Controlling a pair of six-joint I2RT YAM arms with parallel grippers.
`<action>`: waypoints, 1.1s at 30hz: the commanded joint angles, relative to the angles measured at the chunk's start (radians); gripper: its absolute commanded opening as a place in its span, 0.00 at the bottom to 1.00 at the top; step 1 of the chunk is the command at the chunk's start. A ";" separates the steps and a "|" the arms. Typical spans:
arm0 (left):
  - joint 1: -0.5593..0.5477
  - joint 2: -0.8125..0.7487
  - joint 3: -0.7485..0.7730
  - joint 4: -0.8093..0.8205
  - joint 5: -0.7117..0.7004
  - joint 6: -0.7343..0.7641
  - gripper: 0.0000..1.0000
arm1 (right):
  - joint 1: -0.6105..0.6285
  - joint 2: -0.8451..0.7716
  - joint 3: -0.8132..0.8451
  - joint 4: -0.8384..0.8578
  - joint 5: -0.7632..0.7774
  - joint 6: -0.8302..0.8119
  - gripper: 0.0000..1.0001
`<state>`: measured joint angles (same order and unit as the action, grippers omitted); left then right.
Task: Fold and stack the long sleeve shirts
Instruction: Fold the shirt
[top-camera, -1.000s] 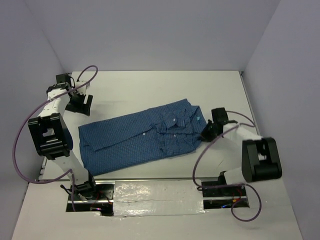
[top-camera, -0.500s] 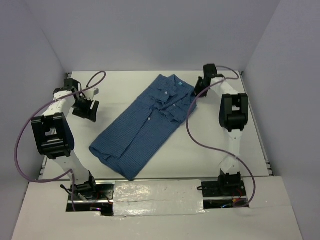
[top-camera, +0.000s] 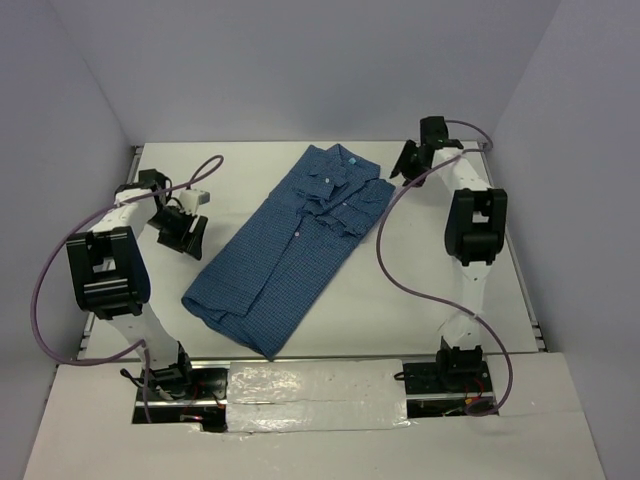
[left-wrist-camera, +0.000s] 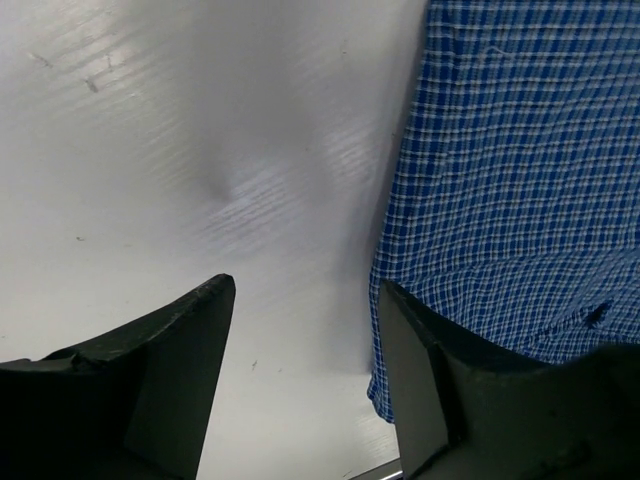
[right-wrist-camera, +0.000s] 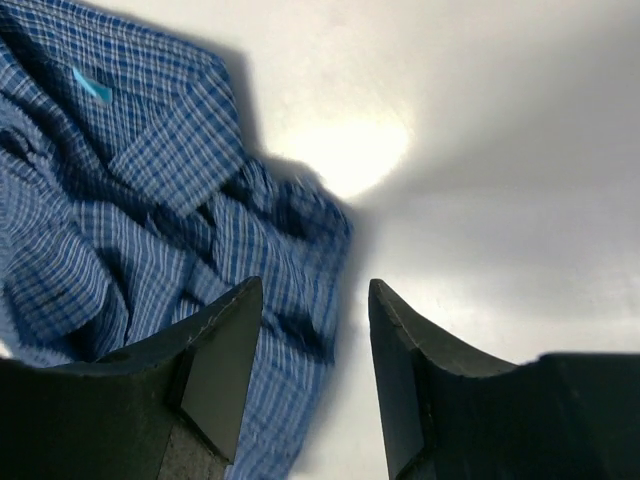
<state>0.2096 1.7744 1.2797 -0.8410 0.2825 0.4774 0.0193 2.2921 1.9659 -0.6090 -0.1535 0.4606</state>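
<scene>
A blue checked long sleeve shirt (top-camera: 290, 245) lies folded narrow and slanted on the white table, collar at the far right, hem at the near left. My left gripper (top-camera: 188, 232) is open and empty just left of the shirt's left edge; in the left wrist view the shirt (left-wrist-camera: 520, 180) lies to the right of the gripper (left-wrist-camera: 305, 300). My right gripper (top-camera: 408, 162) is open and empty just right of the collar end; the right wrist view shows the collar and crumpled cloth (right-wrist-camera: 150, 220) left of the gripper (right-wrist-camera: 315, 300).
Grey walls enclose the white table (top-camera: 440, 290) on three sides. Purple cables loop from both arms. A taped strip (top-camera: 310, 395) runs along the near edge between the arm bases.
The shirt was swung from lying crosswise to slanting toward the far right. My right gripper has let go and drawn back right of the collar. My left gripper moved nearer the shirt's left edge.
</scene>
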 joint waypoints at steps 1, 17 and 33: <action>0.001 -0.047 0.001 -0.061 0.078 0.047 0.71 | -0.012 -0.163 -0.142 0.067 -0.001 0.058 0.54; -0.047 -0.038 -0.163 -0.038 0.072 0.122 0.40 | -0.005 -0.090 -0.365 0.284 -0.195 0.282 0.28; -0.452 -0.069 -0.358 -0.053 0.287 0.342 0.05 | -0.007 0.251 0.287 0.181 -0.228 0.267 0.40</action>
<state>-0.2039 1.7031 0.9466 -0.8806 0.4873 0.7334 0.0132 2.5278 2.1979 -0.4801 -0.3592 0.7296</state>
